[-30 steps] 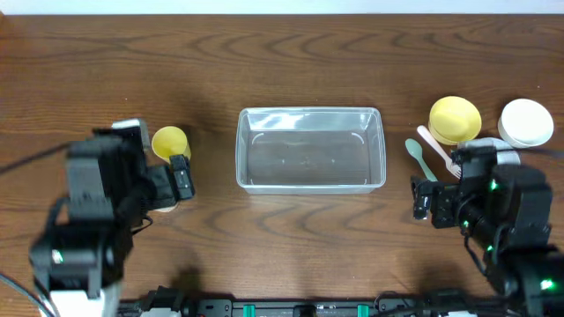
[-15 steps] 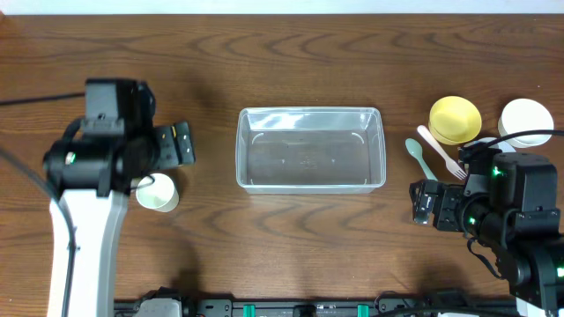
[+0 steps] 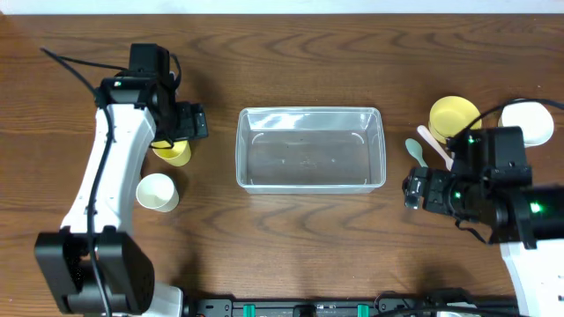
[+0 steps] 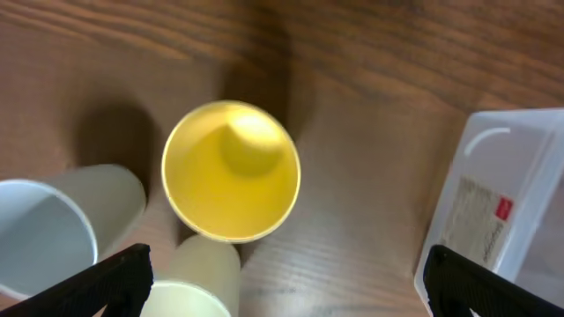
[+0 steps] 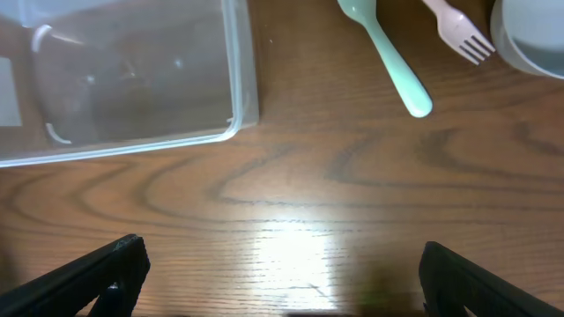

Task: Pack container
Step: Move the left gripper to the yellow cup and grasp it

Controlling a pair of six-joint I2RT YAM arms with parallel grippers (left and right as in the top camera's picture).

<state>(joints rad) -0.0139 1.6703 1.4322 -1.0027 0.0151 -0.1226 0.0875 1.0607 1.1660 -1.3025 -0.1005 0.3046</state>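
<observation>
The clear rectangular container [image 3: 308,150] stands empty mid-table; its corner shows in the left wrist view [image 4: 507,207] and the right wrist view [image 5: 132,79]. My left gripper [image 3: 187,123] [image 4: 282,295] hangs open just above an upright yellow cup [image 3: 174,154] [image 4: 231,172], left of the container, holding nothing. My right gripper [image 3: 411,189] [image 5: 282,286] is open over bare wood off the container's front right corner. A green spoon [image 3: 416,151] [image 5: 388,53] and a pink fork [image 3: 436,145] [image 5: 454,31] lie to the container's right.
Two pale cups [image 4: 44,238] [image 4: 189,282] stand beside the yellow one; the overhead view shows one white cup [image 3: 158,192]. A yellow bowl [image 3: 454,117] and a white bowl [image 3: 529,119] [image 5: 529,40] sit at the far right behind the right arm.
My left arm has swung away from the table's front toward the back, bringing its gripper over the yellow cup. The right gripper has crept slightly toward the container. Both stayed open.
</observation>
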